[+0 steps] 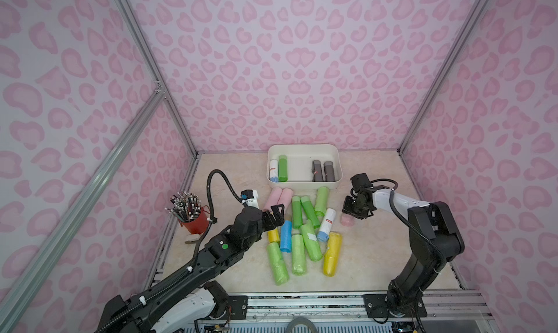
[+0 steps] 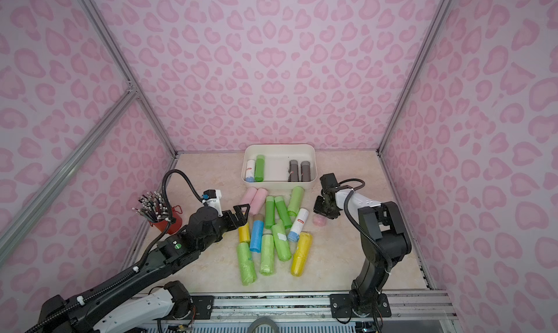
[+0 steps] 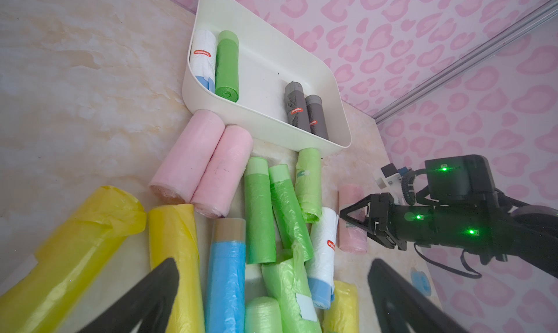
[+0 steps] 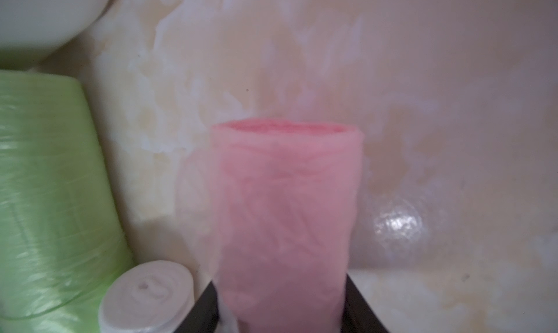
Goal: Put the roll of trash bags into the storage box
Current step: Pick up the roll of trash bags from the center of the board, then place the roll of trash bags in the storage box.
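Both top views show marbled tabletop [image 1: 377,256] [image 2: 332,256] (bearing storage box [image 1: 300,165] [image 2: 276,165]), pink-spotted walls [image 1: 302,75] [image 2: 271,75].

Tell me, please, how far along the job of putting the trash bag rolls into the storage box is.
Done: four rolls lie in the storage box: a white roll, a green roll and two grey rolls. In hand: the right hand grips a pink roll at the table. To do: about a dozen rolls in the pile; the left hand hangs open above them.
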